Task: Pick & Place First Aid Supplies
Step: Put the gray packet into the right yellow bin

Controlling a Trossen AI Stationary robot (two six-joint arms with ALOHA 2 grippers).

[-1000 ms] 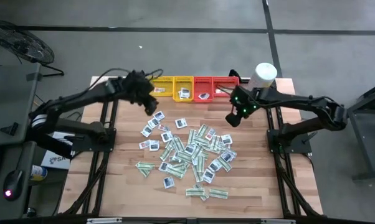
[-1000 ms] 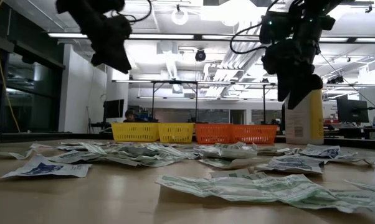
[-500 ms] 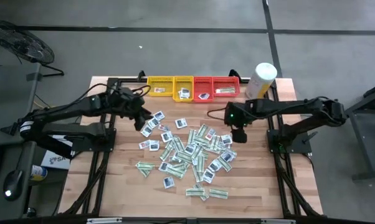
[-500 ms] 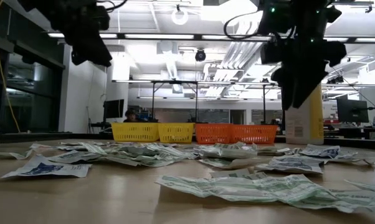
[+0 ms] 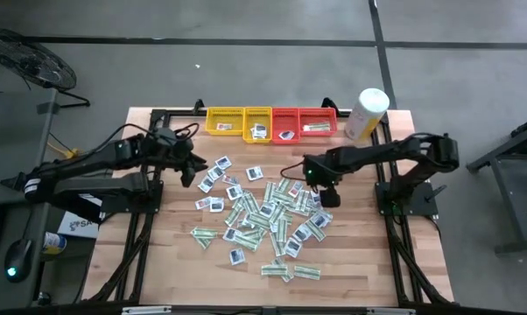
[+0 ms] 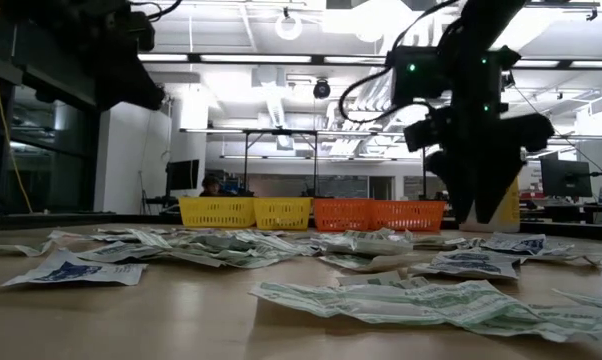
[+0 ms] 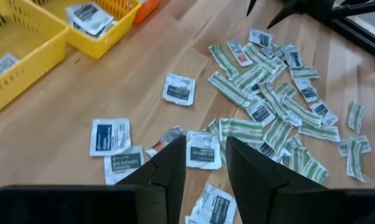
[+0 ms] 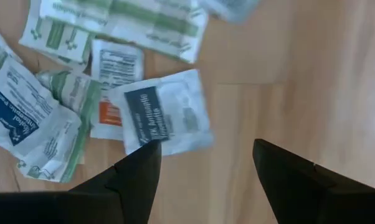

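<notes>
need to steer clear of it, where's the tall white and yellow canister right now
In the high view the canister stands upright at the table's far right corner, just right of the red trays.

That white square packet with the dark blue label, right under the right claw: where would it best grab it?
Probably straight down onto the square packet's free edge facing the bare wood, a judgement only. It lies flat, so there is no side to pinch, and its other edge overlaps neighbouring packets. The right claw hangs open above it.
</notes>
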